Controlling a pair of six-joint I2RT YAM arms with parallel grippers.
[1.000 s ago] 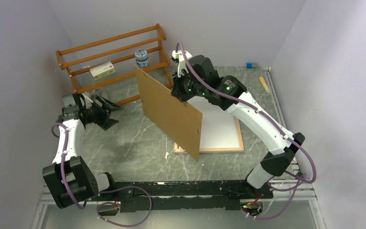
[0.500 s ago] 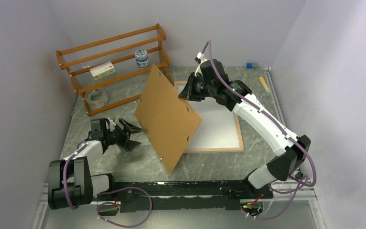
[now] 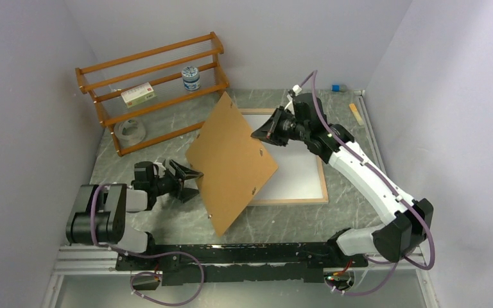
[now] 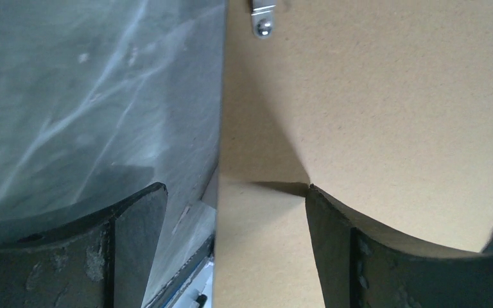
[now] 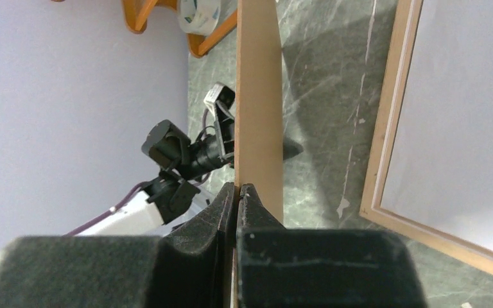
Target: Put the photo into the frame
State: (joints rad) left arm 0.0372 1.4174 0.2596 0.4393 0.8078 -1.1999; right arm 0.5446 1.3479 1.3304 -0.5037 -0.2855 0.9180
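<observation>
The right gripper [image 3: 261, 133] is clenched on the thin edge of the brown backing board [image 3: 231, 167], at about 1 o'clock of the board. The board hangs tilted over the grey table [image 3: 167, 218], with its lowest corner at 6 o'clock.

The left gripper [image 3: 191, 178] comes in low at 9 o'clock of the board. Its jaws stand wide apart, released, with the left edge of the board between them. In the left wrist view one dark finger [image 4: 334, 244] lies in front of the brown face, beside a small metal clip [image 4: 263, 16].

The frame [image 3: 289, 201] lies flat on the table at 3 o'clock of the board, partly hidden behind it. Its pale wood rim surrounds a white face [image 3: 295, 170]. I cannot tell whether this white face is the photo. The orange rack [image 3: 151, 70] stands at 11 o'clock.
</observation>
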